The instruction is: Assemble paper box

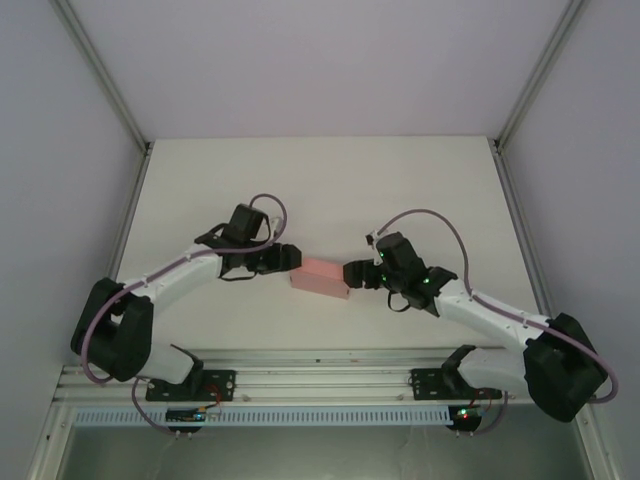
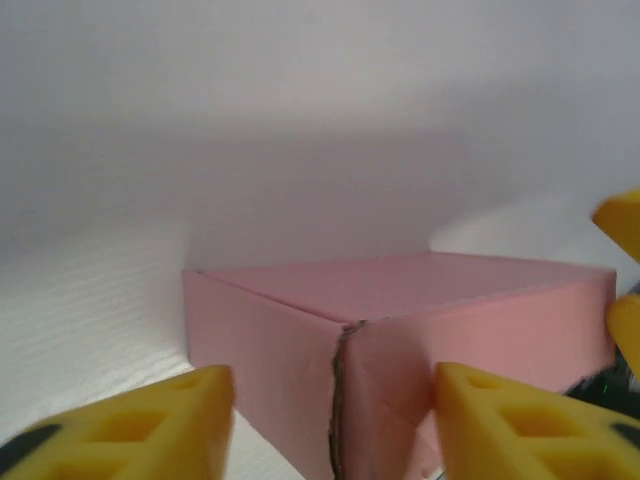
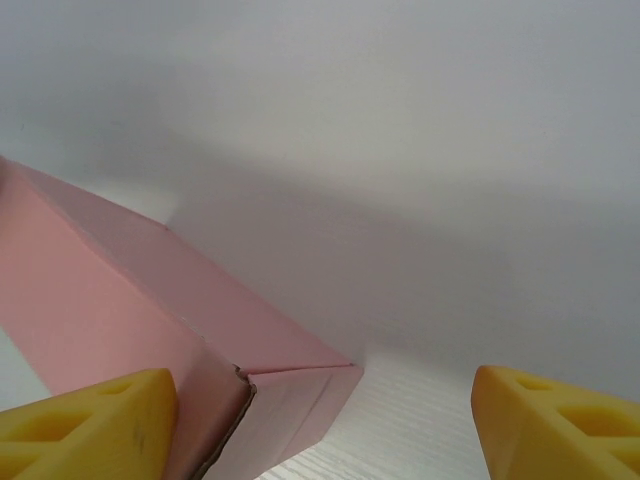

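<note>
The left gripper (image 2: 330, 400) stood with its jaws apart, clamped on nothing. Its yellow fingers (image 2: 140, 425) flanked the near end of the paper box (image 2: 400, 290), which lay just ahead of it, between the tips. A raw seam ran down that end where two panels met, so the straddle looked meant to steady or pinch the end shut. Beyond the box's far end the right gripper (image 3: 325, 400) faced back, jaws likewise apart and empty. The box's corner sat ahead of it, off-centre and close to one finger (image 3: 90, 425), with a loose seam there too. Bracketed from both ends, the box probably could not slide along the bench (image 1: 320, 180). The white enclosure walls (image 1: 60, 150) stood well away, and only the opposing gripper lay in each one's line.
</note>
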{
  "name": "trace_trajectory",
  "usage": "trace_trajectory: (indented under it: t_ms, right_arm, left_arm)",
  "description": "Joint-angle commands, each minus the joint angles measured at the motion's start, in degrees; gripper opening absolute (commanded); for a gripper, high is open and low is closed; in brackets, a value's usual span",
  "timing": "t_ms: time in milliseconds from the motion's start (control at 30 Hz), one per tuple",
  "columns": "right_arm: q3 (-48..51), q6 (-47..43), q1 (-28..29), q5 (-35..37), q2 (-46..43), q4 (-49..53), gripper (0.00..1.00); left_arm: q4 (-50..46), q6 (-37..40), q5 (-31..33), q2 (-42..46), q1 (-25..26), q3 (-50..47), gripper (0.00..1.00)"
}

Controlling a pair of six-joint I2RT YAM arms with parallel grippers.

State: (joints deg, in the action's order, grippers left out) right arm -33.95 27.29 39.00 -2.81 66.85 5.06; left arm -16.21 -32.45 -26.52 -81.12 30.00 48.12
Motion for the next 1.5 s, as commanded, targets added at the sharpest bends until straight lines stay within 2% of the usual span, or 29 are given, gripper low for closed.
trace_trajectory:
  t_ms: [0,67,133,333,367,433,467,667,800,867,933,1033,1067,1100,1133,1167,1267,1333,1400,1467]
  right_arm:
    - [4.4,-1.5,-0.3,-0.7,2.1,1.4,0.78]
    - [6.9,-4.9,-0.3,-1.7,2.2,-2.0,0.76]
    - [9.6,-8.2,-0.3,-2.2,2.2,-5.7,0.75]
    - [16.1,-16.9,-0.3,-5.1,1.7,-12.5,0.64]
    - [17.2,-17.4,-0.3,-4.5,1.6,-15.7,0.61]
    - [18.8,-16.9,-0.4,-7.1,1.9,-18.8,0.51]
    - [19.5,-16.4,-0.5,-6.9,2.3,-20.7,0.5]
    - [19.0,-16.9,-0.8,-7.8,5.5,-23.8,0.48]
    - [18.3,-16.1,-1.0,-7.7,6.0,-23.1,0.48]
    - [17.1,-15.3,-1.4,-7.7,5.3,-21.4,0.48]
    - [14.9,-14.4,-1.6,-7.6,4.2,-18.3,0.48]
    - [9.5,-12.6,-2.0,-6.5,3.0,-11.3,0.52]
    - [7.3,-12.0,-2.2,-5.8,2.8,-8.7,0.56]
    - [4.8,-11.5,-2.3,-5.3,2.7,-5.9,0.57]
    - [2.6,-11.6,-2.4,-5.4,2.6,-3.6,0.59]
    - [0.2,-11.5,-2.6,-5.1,2.5,-1.5,0.63]
    - [-6.5,-11.9,-3.2,-5.8,2.7,3.0,0.74]
    - [-10.0,-13.9,-3.6,-7.7,3.0,4.8,0.84]
    - [-12.5,-17.0,-4.0,-12.3,3.7,4.6,0.98]
    - [-15.3,-21.9,-4.1,-16.0,5.5,5.9,0.99]
  left_arm:
    - [2.4,0.0,-1.6,-0.9,-0.1,-2.3,0.42]
    - [3.8,-0.2,-2.6,-1.4,-0.1,-3.8,0.38]
    - [5.3,-0.6,-3.5,-1.7,-0.1,-5.4,0.29]
    - [8.6,-1.0,-4.2,-2.1,-0.2,-9.5,0.07]
    - [10.0,-1.2,-4.7,-2.1,-0.2,-10.4,0.0]
    - [12.5,-1.1,-5.0,-2.3,-0.3,-12.1,0.0]
    - [13.6,-0.8,-5.0,-2.5,-0.4,-12.8,0.0]
    - [19.0,0.5,-8.0,-2.7,-0.5,-15.2,0.0]
    - [17.8,0.9,-7.6,-2.7,-0.6,-15.1,0.0]
    - [17.2,1.7,-7.4,-2.4,-0.6,-14.4,0.13]
    - [15.7,2.4,-6.9,-1.7,-0.6,-13.0,0.16]
    - [11.7,4.0,-4.5,-0.8,-0.6,-8.5,0.37]
    - [10.3,4.6,-3.8,-0.6,-0.6,-6.6,0.45]
    - [8.9,5.1,-3.0,-0.3,-0.6,-4.5,0.48]
    - [7.8,5.6,-2.5,-0.1,-0.7,-2.6,0.56]
    - [6.7,5.9,-1.6,0.1,-0.7,-0.8,0.73]
    - [3.2,6.9,2.4,1.4,-0.8,4.3,1.0]
    - [0.7,7.4,6.6,2.5,-0.8,6.5,1.0]
    - [-2.7,8.1,12.5,4.0,-1.0,8.5,1.0]
    - [-7.1,8.1,18.5,5.1,-2.0,10.2,1.0]
